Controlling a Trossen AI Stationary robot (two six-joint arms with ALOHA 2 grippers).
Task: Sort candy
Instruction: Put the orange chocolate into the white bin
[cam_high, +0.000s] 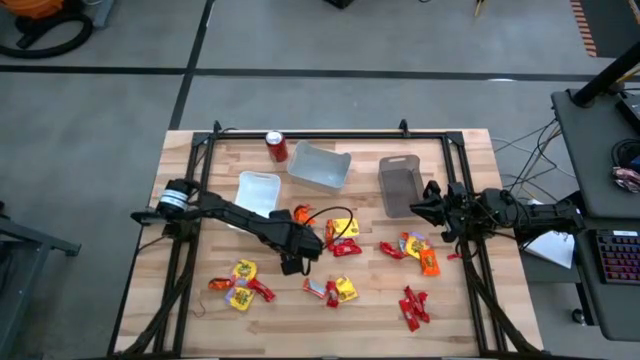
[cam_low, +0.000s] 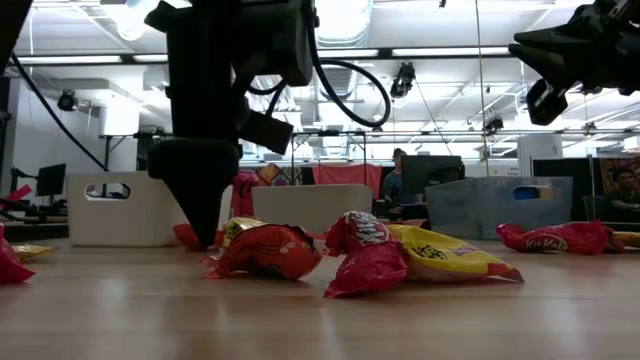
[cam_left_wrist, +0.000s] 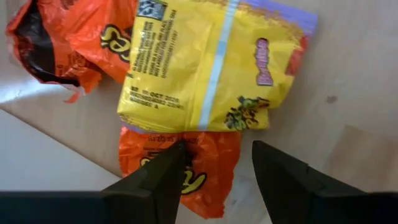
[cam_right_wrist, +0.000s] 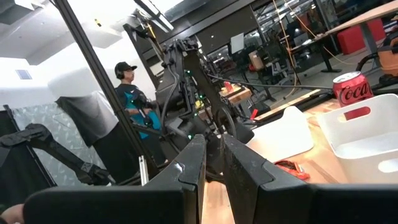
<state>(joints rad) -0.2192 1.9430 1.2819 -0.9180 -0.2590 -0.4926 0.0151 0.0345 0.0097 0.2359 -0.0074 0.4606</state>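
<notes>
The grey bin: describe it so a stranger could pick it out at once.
Start at the wooden table and look along its far edge, where three bins stand near a red soda can. The grey bin is the one nearest the right claw. The other two are paler; it alone is dark grey.

1. The three bins (cam_high: 319, 165) and the red can (cam_high: 276, 146) line the far side of the surface (cam_high: 200, 300).
2. Candy (cam_high: 340, 290) lies in clusters, with bare wood lanes between them.
3. The left arm (cam_high: 230, 212) reaches across the middle.
4. The near left corner lies open.
</notes>
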